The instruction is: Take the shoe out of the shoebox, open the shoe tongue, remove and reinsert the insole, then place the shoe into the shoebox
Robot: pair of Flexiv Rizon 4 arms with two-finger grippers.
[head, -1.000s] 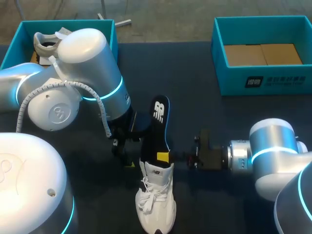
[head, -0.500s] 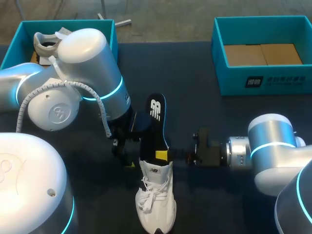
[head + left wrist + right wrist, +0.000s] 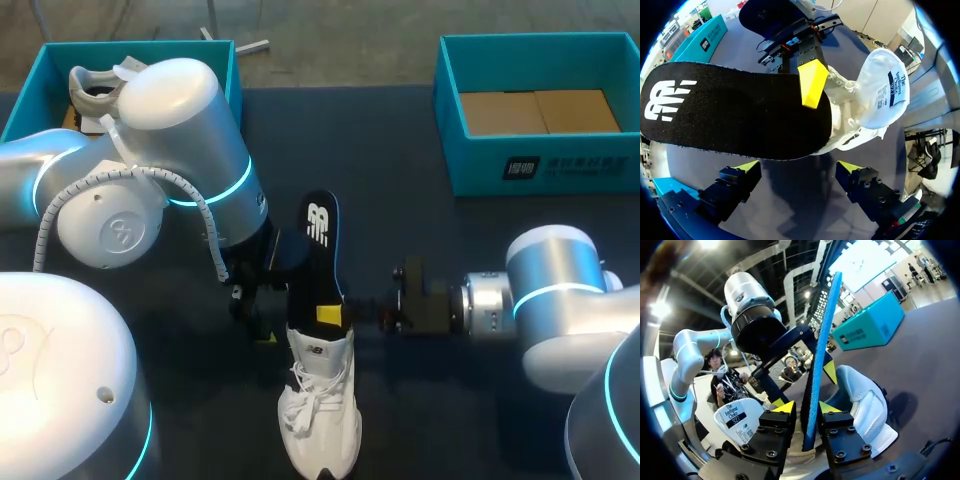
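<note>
Black foam insole (image 3: 318,245), clamped upright in the right gripper (image 3: 805,408) jaws, now sits slightly higher than a second ago, its end at the collar of the white lace-up sneaker (image 3: 320,410) on the dark table (image 3: 420,230). Reinsertion looks underway. Left gripper (image 3: 797,167) jaws are apart, just beside the sneaker's heel.

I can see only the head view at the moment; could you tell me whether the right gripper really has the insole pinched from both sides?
Observer: Yes. In the right wrist view the insole stands edge-on between the right gripper's two yellow tips, one against each face.
Operator: Thank you. Is the left gripper holding anything?
Observer: No. The left wrist view shows the left gripper open with nothing between its tips; the insole lies ahead of it.
Operator: And is the tongue open?
Observer: Yes. In the left wrist view the tongue is folded out, its inner label showing.
</note>
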